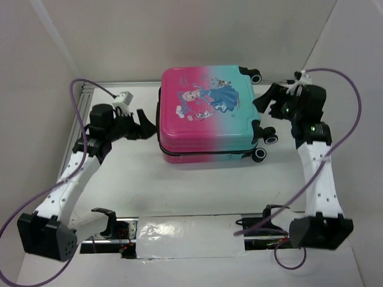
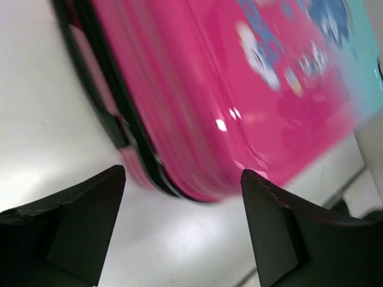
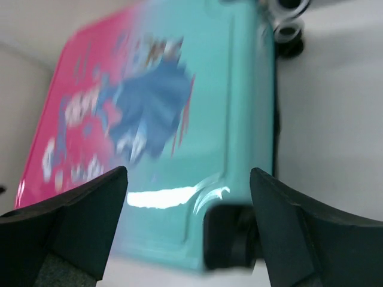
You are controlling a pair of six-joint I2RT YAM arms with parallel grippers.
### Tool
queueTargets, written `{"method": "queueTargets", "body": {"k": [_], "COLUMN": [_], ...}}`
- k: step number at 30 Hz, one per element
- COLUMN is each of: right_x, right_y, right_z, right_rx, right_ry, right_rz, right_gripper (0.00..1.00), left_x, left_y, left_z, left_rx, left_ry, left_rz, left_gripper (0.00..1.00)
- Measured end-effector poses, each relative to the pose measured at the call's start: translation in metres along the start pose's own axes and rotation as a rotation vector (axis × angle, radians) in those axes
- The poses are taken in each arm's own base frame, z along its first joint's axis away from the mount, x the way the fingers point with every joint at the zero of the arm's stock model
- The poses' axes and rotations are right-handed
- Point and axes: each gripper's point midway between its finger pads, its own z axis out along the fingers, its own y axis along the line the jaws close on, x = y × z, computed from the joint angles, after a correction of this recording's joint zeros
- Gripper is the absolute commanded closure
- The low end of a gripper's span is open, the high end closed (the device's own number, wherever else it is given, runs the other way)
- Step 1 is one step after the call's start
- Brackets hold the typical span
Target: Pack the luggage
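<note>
The left end effector (image 2: pixel 182 173) is gaping wide and holding nothing, just beside the pink end of the luggage (image 1: pixel 206 113), a closed pink-to-teal hard-shell suitcase with a cartoon print; the right end effector (image 3: pixel 188 173) is likewise spreading wide and empty near the teal end; the luggage is lying flat on the white bench (image 1: pixel 197 191), toward its far edge.

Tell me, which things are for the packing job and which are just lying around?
For the job:
the luggage, closed and lying flat
left pincer and right pincer, both open, one at each end of it

Just there:
purple cables
silvery strip at the near edge
</note>
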Motion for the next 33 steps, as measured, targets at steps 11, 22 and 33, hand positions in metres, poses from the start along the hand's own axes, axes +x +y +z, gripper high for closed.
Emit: {"method": "queueTargets", "body": {"k": [11, 22, 33], "right_x": [0.127, 0.227, 0.226], "right_y": [0.04, 0.015, 0.002], "right_z": [-0.076, -0.046, -0.004], "right_rx": [-0.183, -0.108, 0.0], "right_ry": [0.081, 0.349, 0.377], "right_rz": [-0.022, 0.035, -0.075], "right_gripper": [0.31, 0.35, 0.37], "left_x": [0.111, 0.211, 0.188], "left_y": [-0.068, -0.074, -0.057], "left_z": [-0.027, 0.022, 0.044], "left_rx": [0.152, -0.029, -0.165], "left_ry": [0.118, 0.339, 0.207], "left_rz": [0.067, 0.192, 0.187], "left_gripper": [0.1, 0.08, 0.08]}}
